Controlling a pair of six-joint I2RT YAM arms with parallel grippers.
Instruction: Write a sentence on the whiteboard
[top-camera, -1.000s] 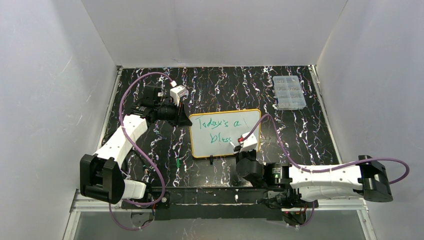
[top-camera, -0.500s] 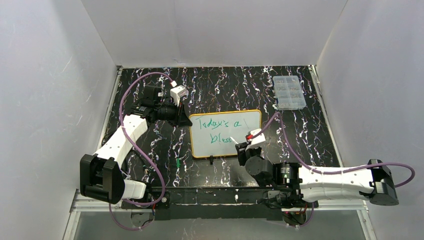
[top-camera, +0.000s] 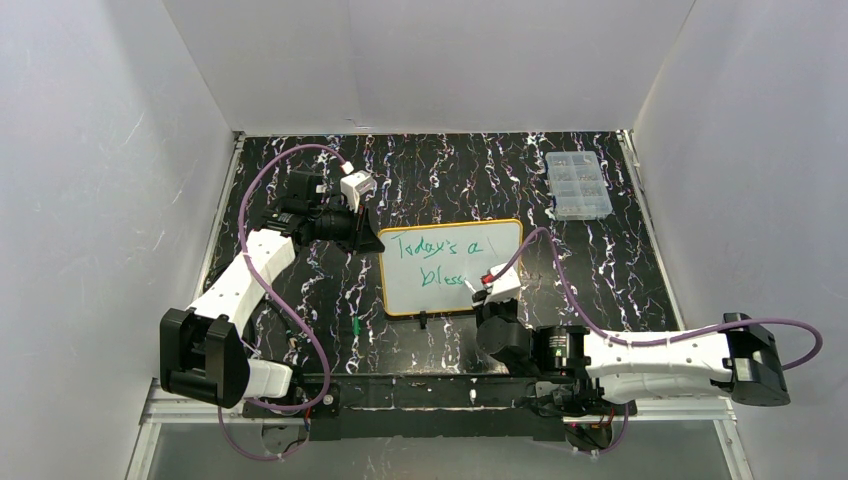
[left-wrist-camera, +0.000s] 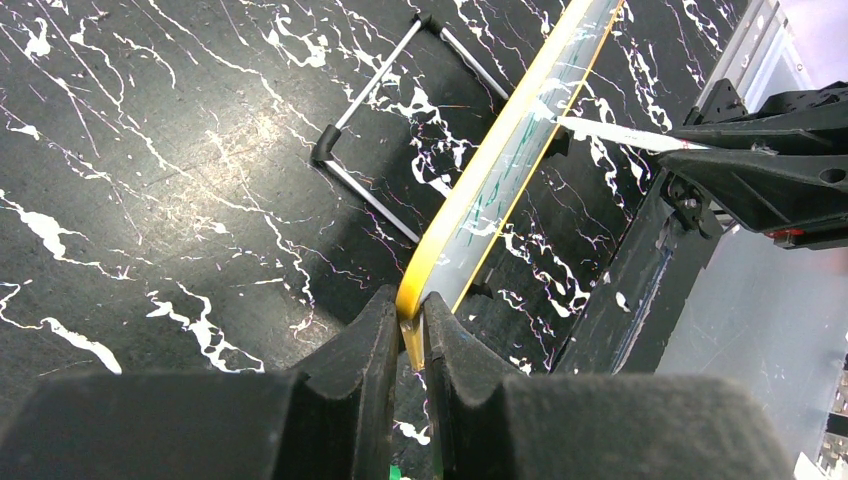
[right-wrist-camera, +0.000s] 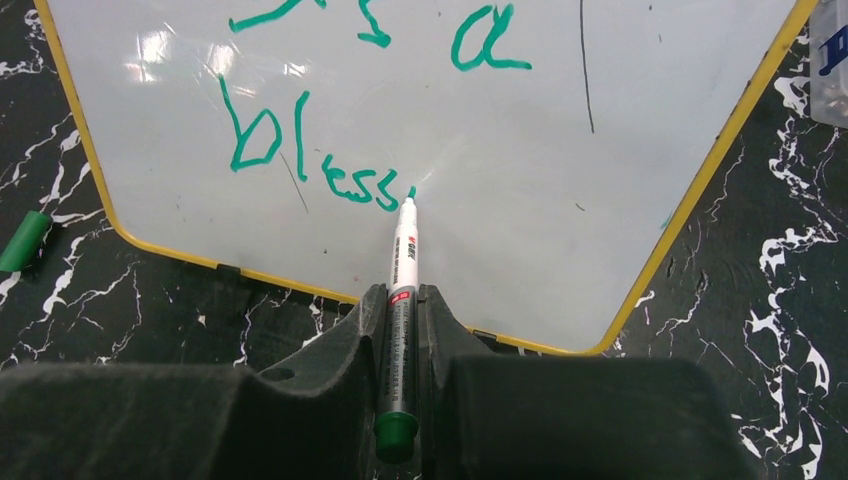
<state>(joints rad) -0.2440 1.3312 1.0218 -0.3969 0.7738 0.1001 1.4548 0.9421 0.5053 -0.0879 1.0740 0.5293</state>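
Since half a second ago, the right arm has barely moved and has kept its pen at the writing, while the left arm and the board have not shifted. At the left, the left gripper is clamped tight on the yellow frame of the whiteboard, close to the board's far left corner. A loose green cap lies on the black marbled tabletop, just off the board's near left corner. The whiteboard sits near the middle of the tabletop, somewhat toward the near edge, propped at a tilt with its face up toward the arms, and a wire stand lies on the tabletop behind it. Green handwriting on it reads "Today's a" on the upper line and "bless" below. The marker, white-barrelled with a green end, has its tip at the board's surface just after the last "s". The right gripper is closed around the marker's barrel, its fingers reaching over the board's near edge. Farther right, well apart from the board, a clear compartmented box lies near the far right corner of the tabletop.
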